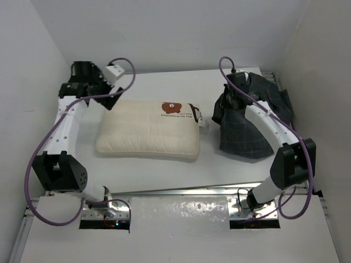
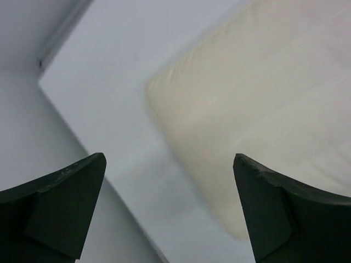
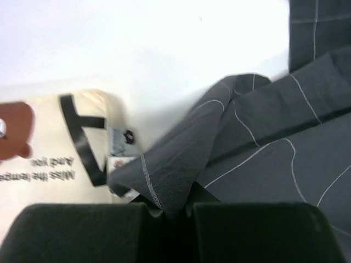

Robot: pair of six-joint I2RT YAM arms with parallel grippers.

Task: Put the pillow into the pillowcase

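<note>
On the white table (image 1: 153, 172), between the two arms, the pillow (image 1: 147, 131) lies flat at the centre-left with its bear print (image 1: 171, 107) facing up near the far right corner. It is wholly outside the pillowcase (image 1: 249, 129), which sits heaped in dark folds just to the right, the two close together but with a strip of bare table between them in the top view. The step in hand looks like the very start: getting hold of both pieces before any insertion. The right gripper (image 3: 170, 211) has its fingers pressed together on a raised fold of the pillowcase at the heap's left side, beside the pillow's white tags (image 3: 118, 153). The left gripper (image 2: 169, 160) hovers with its fingers spread wide above the pillow's far left corner, holding nothing. The next move probably calls for finding and lifting open the case's mouth, which cannot be made out in the heap, while the left fingers come down on the pillow's edge so it can be pushed rightwards into that opening. Smooth and plain, the table offers little to stop the pillow sliding, and white walls (image 1: 164, 33) close in on the left, far and right sides, leaving limited room to spread the cloth.
</note>
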